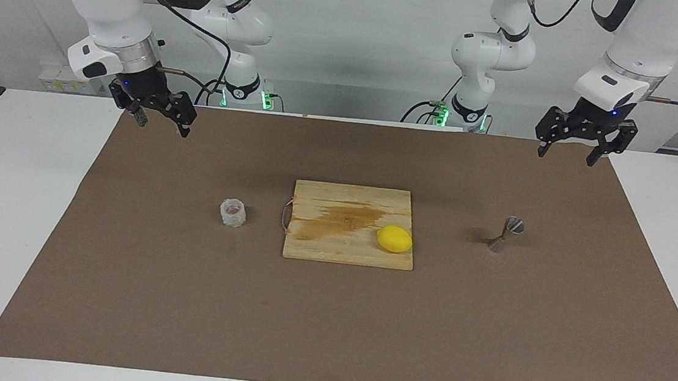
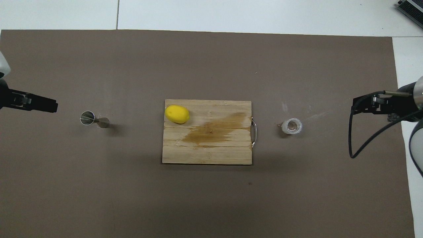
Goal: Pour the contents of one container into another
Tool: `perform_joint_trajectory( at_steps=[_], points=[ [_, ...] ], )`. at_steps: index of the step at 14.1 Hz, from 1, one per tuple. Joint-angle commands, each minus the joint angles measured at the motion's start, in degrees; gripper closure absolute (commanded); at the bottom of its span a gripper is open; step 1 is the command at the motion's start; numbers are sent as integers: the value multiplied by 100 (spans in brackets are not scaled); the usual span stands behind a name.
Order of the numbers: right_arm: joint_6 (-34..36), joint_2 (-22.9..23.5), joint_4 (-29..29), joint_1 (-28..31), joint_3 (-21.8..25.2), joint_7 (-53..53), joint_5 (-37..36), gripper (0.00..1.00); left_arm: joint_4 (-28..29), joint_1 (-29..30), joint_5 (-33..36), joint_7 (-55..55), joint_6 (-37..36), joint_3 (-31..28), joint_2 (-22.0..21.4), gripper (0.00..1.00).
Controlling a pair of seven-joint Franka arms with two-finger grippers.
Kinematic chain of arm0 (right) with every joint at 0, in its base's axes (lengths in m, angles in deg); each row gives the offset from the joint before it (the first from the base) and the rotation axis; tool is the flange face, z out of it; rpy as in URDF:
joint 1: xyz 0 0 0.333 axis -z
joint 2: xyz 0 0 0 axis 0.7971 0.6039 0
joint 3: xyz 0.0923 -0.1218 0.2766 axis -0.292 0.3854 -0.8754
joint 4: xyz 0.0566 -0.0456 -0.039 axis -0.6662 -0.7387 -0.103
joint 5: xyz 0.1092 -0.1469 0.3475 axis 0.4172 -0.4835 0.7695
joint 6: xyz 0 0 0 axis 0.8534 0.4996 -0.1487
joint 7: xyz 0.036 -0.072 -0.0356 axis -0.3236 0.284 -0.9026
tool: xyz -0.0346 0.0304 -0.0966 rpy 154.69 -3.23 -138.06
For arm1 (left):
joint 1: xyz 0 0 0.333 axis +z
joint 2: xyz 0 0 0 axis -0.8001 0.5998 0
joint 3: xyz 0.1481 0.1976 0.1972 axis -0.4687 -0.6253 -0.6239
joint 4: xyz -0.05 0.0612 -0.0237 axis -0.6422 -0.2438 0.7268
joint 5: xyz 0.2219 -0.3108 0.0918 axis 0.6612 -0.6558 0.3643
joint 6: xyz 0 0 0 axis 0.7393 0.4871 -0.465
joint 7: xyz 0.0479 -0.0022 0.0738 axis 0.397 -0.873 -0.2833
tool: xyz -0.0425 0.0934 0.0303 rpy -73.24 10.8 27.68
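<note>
The translucent crinkled cup (image 1: pixel 233 212) stands upright on the brown mat toward the right arm's end; it also shows in the overhead view (image 2: pixel 292 126). The grey metal jigger (image 1: pixel 507 234) stands on the mat toward the left arm's end, seen from above in the overhead view (image 2: pixel 94 120). My right gripper (image 1: pixel 162 124) hangs open and empty in the air over one end of the mat, apart from the cup; it also shows in the overhead view (image 2: pixel 355 106). My left gripper (image 1: pixel 568 154) hangs open and empty over the opposite end, apart from the jigger, and shows in the overhead view (image 2: pixel 53 107).
A wooden cutting board (image 1: pixel 334 248) with a dark stain and a metal handle lies in the middle of the mat between cup and jigger. A yellow lemon (image 1: pixel 395 239) sits on its corner toward the jigger. The brown mat (image 1: pixel 327 324) covers the white table.
</note>
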Motion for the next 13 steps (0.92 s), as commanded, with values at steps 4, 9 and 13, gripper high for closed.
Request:
perform_joint_trajectory(
  at_steps=[4, 9, 13],
  points=[
    [0, -139, -139, 110, -45, -121, 141, 0, -144, 19, 42, -53, -202, 4, 75, 0],
    [0, -139, -139, 110, -45, -112, 141, 0, -135, 19, 50, -88, -229, -4, 75, 0],
    [0, -139, -139, 101, -45, -121, 142, 0, -82, -25, 41, -97, -185, 4, 84, 0]
  ],
)
